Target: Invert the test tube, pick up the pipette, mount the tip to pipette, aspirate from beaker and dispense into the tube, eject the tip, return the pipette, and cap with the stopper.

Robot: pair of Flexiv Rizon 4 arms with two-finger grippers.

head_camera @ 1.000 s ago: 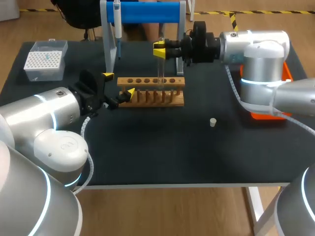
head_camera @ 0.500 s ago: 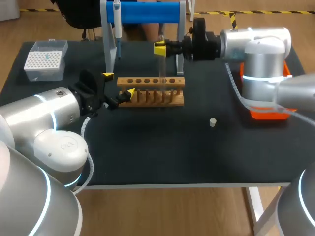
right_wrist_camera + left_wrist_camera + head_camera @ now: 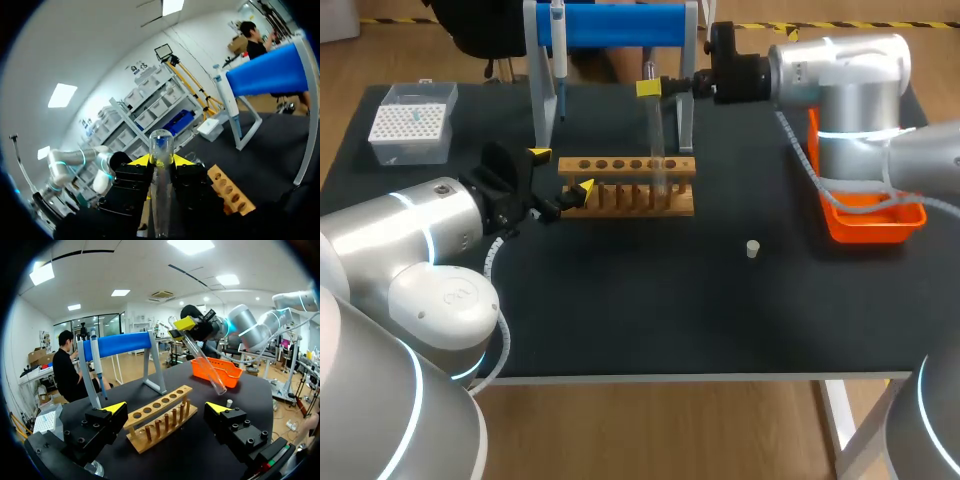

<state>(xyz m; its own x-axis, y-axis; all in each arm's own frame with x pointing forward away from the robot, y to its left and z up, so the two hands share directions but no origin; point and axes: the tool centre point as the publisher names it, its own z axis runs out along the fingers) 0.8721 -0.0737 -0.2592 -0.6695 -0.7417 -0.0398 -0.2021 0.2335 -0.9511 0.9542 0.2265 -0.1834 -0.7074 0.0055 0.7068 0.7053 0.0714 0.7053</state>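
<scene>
My right gripper (image 3: 649,88) is shut on a clear test tube (image 3: 656,140), held above the right part of the wooden rack (image 3: 628,186). The tube slants, its lower end near the rack's top. From the right wrist, the tube (image 3: 161,185) stands between the yellow tips of the gripper (image 3: 161,161). My left gripper (image 3: 560,170) stands open at the rack's left end with nothing in it. In the left wrist view the rack (image 3: 160,417) lies ahead of that gripper (image 3: 167,409), the tube (image 3: 206,367) beyond it. The pipette (image 3: 558,50) hangs on the blue stand. A small stopper (image 3: 752,249) lies on the mat.
A tip box (image 3: 412,122) sits at the back left of the table. An orange bin (image 3: 870,218) stands at the right under my right arm. The blue-barred stand (image 3: 620,25) rises behind the rack. The dark mat in front holds only the stopper.
My right gripper has shifted slightly with the test tube. The tube, upright before, now slants. The right arm has shifted off the orange bin. My left arm has not moved.
</scene>
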